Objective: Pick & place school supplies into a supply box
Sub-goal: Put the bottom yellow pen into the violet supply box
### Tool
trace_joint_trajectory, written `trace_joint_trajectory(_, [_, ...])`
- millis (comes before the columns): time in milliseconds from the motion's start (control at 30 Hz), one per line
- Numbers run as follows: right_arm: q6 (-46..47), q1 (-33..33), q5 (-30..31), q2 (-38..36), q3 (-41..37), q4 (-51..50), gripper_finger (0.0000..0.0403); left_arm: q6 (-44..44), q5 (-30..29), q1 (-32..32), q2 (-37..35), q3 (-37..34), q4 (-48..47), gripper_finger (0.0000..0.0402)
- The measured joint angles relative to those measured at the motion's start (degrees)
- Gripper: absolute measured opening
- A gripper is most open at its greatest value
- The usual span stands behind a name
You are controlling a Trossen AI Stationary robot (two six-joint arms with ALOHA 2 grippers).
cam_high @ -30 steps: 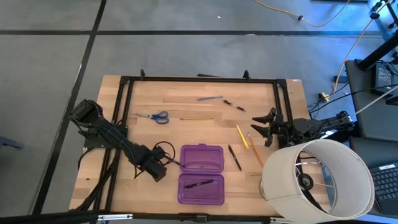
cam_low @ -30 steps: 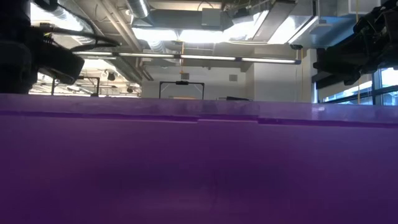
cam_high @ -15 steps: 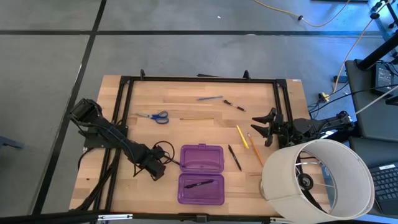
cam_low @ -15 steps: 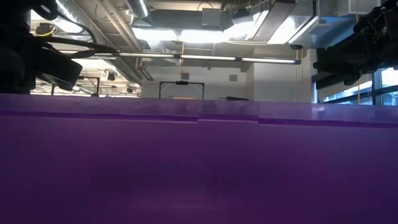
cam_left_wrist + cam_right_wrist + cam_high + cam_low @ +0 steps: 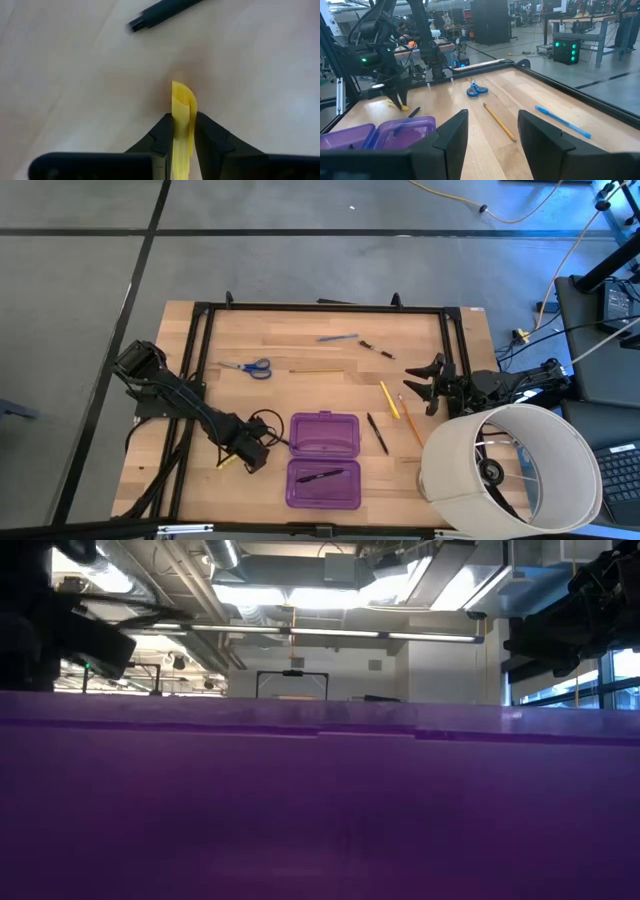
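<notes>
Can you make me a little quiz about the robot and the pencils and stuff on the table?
1. True or false: the left gripper has its fingers around a yellow highlighter.
2. What lies inside the purple supply box? A) scissors B) a dark pen C) nothing
3. Fill in: the blue-handled scissors lie on the ____, not in the box.

Key
1. True. The left wrist view shows the highlighter between the two fingers, just left of the box.
2. B. A dark pen lies in the half nearer the table's front edge.
3. Table. The right gripper waits open near the table's right side.
</notes>
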Motion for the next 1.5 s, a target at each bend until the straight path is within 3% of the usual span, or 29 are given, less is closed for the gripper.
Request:
trace_joint_trajectory(200, [0.13,0.01,0.00,0.00,0.01,0.00,0.0176,0.52,-0.50,0.00,-0.12,4.45,-0.36,0.0049])
trace_joint_trajectory(333, [0.15,-0.01,0.00,0.00,0.00,0.00,0.0176,0.69,-3.91,0.02,-0.13,8.96,-0.08,0.0050])
trace_joint_trajectory(433, [0.15,0.00,0.00,0.00,0.00,0.00,0.0176,4.60,-9.41,0.63,-0.23,12.18,3.95,0.0049])
trace_joint_trajectory(533, [0.16,0.00,0.00,0.00,0.00,0.00,0.0176,11.88,-11.06,2.19,-0.25,14.71,11.61,0.0047])
trace_joint_trajectory(633, [0.17,0.00,0.00,0.00,0.00,0.00,0.0176,19.75,-10.15,4.32,0.84,17.10,18.08,0.0044])
trace_joint_trajectory(767, [0.17,-0.01,0.00,0.00,0.00,-0.01,0.0176,26.20,-6.45,7.12,6.15,23.29,18.17,0.0044])
trace_joint_trajectory(1167, [0.08,0.01,-0.33,-0.01,0.00,0.00,0.0176,33.65,5.01,11.34,26.81,42.94,6.75,0.0045])
trace_joint_trajectory(1300, [0.13,0.00,-0.39,0.00,0.00,-0.01,0.0176,36.05,5.38,11.53,30.68,47.16,1.51,0.0046])
trace_joint_trajectory(1500, [0.15,0.00,-0.50,-0.02,0.01,-0.01,0.0176,39.48,2.74,11.61,31.64,48.10,1.68,0.0046])
